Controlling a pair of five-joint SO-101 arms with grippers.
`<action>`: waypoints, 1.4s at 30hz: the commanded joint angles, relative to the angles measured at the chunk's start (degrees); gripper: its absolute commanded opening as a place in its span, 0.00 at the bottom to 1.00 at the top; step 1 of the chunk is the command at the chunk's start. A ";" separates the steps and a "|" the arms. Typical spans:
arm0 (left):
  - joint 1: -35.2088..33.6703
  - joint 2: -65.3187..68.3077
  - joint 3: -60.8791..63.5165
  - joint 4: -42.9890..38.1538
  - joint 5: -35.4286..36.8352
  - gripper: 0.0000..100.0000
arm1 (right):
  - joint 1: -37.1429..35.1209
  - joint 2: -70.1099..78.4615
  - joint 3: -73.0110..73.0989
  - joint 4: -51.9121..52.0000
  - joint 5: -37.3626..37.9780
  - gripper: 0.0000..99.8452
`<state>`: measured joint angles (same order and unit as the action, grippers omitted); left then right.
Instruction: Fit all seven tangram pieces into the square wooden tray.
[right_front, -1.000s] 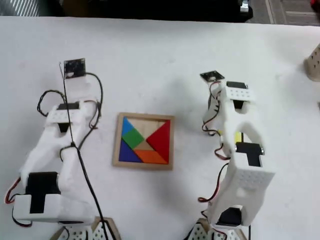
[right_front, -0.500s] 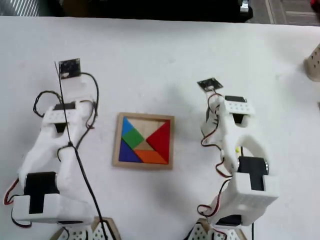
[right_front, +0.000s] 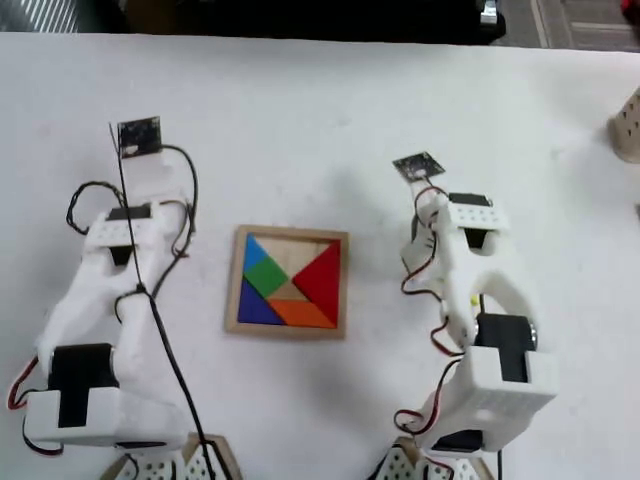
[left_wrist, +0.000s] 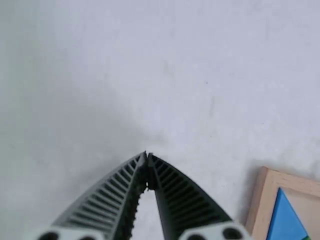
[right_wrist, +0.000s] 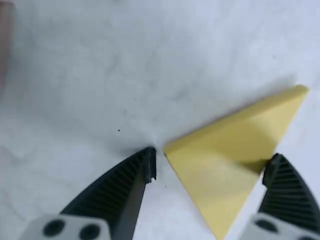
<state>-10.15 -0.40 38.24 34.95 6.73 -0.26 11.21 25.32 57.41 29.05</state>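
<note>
**White table, part-filled tangram tray between two arms**

A white table (right_front: 320, 120) holds a square wooden tray (right_front: 237, 282) midway between the two arms, its sides nearly square to the table edge. Blue, green, red, orange and purple pieces lie flat inside it, with bare wood showing between them.

The yellow triangle (right_wrist: 235, 165) lies flat on the table under the right arm, well apart from the tray. The right gripper (right_wrist: 211, 164) has its fingers spread wide on either side of it, the triangle's square corner just beside one fingertip and its long edge running past the other.

The left gripper (left_wrist: 147, 157) hangs over bare table near a tray corner, fingers together.
</note>
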 joint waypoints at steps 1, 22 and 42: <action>-0.48 -2.68 -0.88 -0.97 -0.35 0.02 | -0.75 -2.15 -3.08 -0.40 0.18 0.34; -0.40 -2.68 -1.05 -1.32 -0.35 0.02 | 1.36 -0.22 -4.40 1.19 -1.41 0.33; -0.57 -2.68 -0.97 -1.14 -0.35 0.02 | 1.89 4.44 -10.29 5.32 1.85 0.33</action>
<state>-10.15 -0.40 38.24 34.95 6.73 0.70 14.46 19.96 59.96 30.02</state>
